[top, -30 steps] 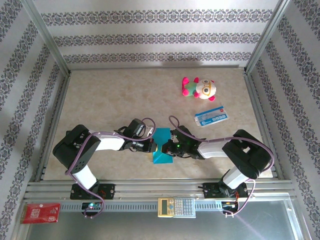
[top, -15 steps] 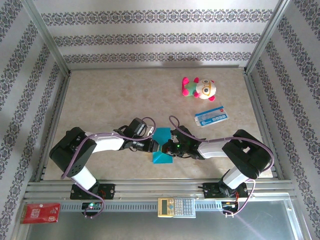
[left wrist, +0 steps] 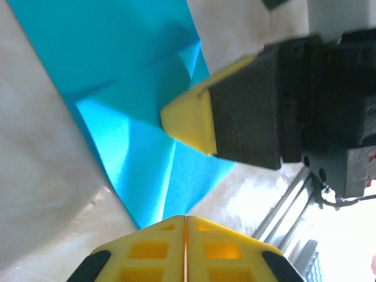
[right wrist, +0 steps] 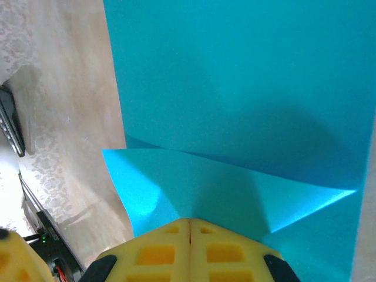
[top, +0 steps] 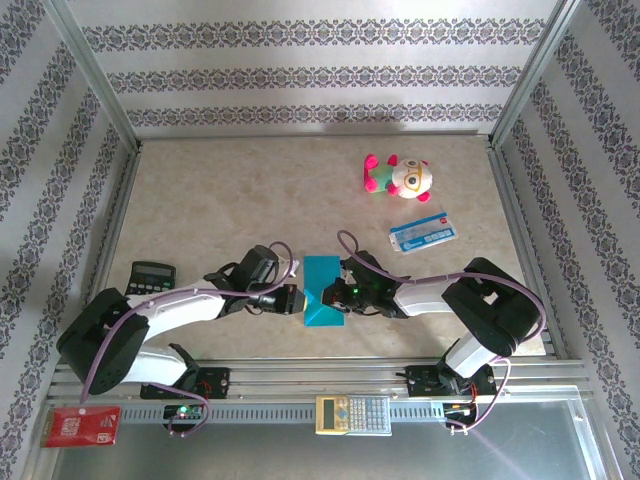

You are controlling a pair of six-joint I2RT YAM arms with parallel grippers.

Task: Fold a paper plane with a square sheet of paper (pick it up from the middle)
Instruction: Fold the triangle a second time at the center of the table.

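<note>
The left gripper point(left wrist: 185, 220) has its fingers pressed together just off the left edge of the folded teal paper point(top: 322, 290). The right gripper point(right wrist: 189, 223) is closed too, its tip on the paper's middle. From above, the paper lies between both grippers, with a plush toy point(top: 398, 176) beyond it. Whether the right one pinches the paper is hidden.
</note>
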